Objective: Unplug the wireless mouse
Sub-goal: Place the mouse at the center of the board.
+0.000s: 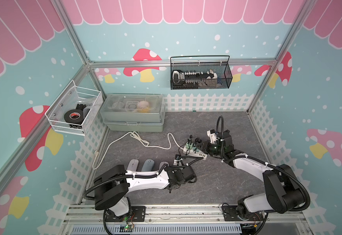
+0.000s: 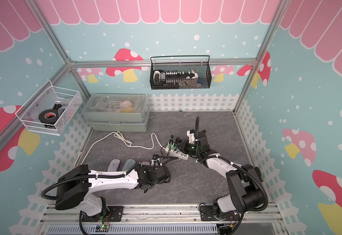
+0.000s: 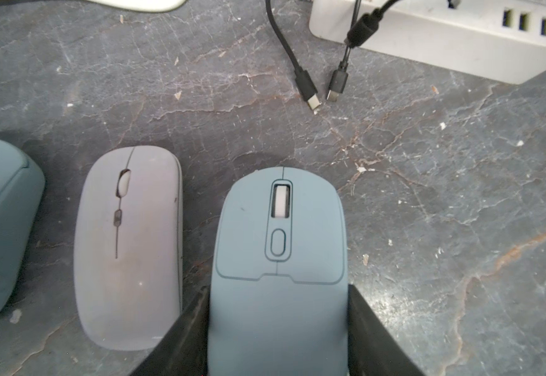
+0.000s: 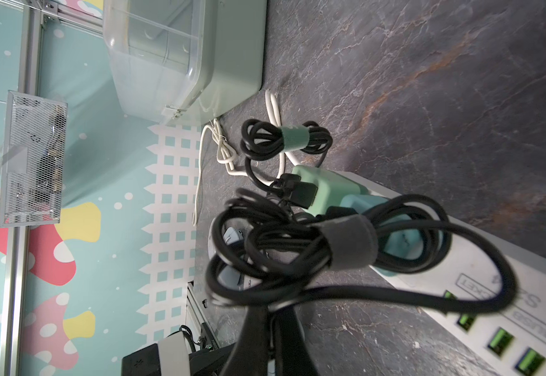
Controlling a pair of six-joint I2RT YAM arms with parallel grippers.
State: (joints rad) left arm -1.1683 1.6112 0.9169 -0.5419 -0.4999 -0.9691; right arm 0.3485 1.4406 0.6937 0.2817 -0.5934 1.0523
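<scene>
The blue-grey wireless mouse (image 3: 278,247) rests on the table, and my left gripper (image 3: 278,289) is shut on its rear sides, one finger on each flank. Nothing is plugged into its front. Two loose USB-C cable ends (image 3: 310,97) lie apart from it, nearer the white power strip (image 3: 460,39). In both top views the mouse (image 1: 163,164) (image 2: 145,163) is mostly hidden under my left wrist. My right gripper (image 4: 271,309) (image 1: 199,147) is shut on a black cable of the strapped bundle (image 4: 346,247), above the power strip (image 4: 509,312).
A light grey mouse (image 3: 128,247) and a teal mouse (image 3: 1,228) lie beside the held one. Green adapters (image 4: 327,188) sit in the strip, whose white cord (image 1: 145,142) snakes left. A lidded box (image 1: 133,114) stands at the back left; wire baskets (image 1: 200,75) hang on the walls.
</scene>
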